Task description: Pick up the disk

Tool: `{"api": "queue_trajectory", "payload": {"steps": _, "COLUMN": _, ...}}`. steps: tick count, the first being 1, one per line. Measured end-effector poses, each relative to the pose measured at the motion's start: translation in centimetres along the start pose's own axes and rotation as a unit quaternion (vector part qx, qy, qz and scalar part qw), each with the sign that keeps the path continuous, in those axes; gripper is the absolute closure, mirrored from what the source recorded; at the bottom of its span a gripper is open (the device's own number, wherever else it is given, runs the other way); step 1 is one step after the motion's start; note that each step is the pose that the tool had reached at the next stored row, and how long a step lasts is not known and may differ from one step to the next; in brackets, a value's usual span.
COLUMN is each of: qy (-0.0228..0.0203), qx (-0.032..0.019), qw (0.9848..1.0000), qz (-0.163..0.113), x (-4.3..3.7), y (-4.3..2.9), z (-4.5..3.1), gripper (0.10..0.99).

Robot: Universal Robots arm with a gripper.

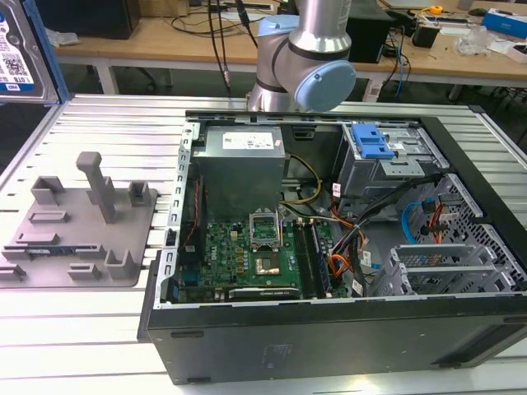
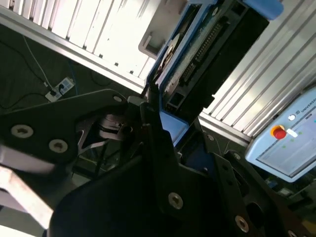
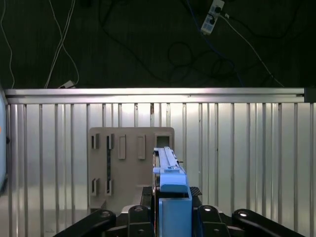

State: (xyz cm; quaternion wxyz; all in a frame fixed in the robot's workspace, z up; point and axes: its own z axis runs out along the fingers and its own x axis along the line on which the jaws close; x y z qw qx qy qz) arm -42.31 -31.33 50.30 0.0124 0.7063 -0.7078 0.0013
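— We've got the flat silver metal disk (image 1: 15,58), with its white-and-blue barcode label and blue plastic side rail, up at the exterior view's far left, and it looks well clear of the ribbed aluminium table (image 1: 107,329).

— Agreed. In the first wrist view we look straight along its thin edge (image 3: 165,158), blue rail toward us, with the black gripper (image 3: 172,200) at its base. The fingers (image 3: 196,192) sit one on each side, pinching the disk between them.

— The second wrist view backs that up: the disk (image 2: 197,44) stands out from the dark gripper body, its connector edge showing.

— And below it?

— The grey moulded fixture plate (image 3: 131,148) with its slots and posts lies on the table, apart from the disk. We also see that plate (image 1: 82,222) in the exterior view, beside the open black computer case (image 1: 329,337).

— So where are we in the task?

— We judge the pick-up is essentially done: the disk is gripped and appears to hang in the air, touching nothing else.

— What does any further move call for?

— A firm, steady pinch, we'd say. The disk is held by one end, so a jerk or a tilt could let it slip or swing.
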Motion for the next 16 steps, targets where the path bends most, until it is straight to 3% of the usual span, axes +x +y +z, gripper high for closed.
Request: {"api": "queue_trajectory", "payload": {"steps": 16, "qy": 0.0000, "qx": 0.0000, "qw": 1.0000, "qz": 0.000, "x": 0.00, "y": 0.00, "z": -0.01, "gripper": 0.718}}
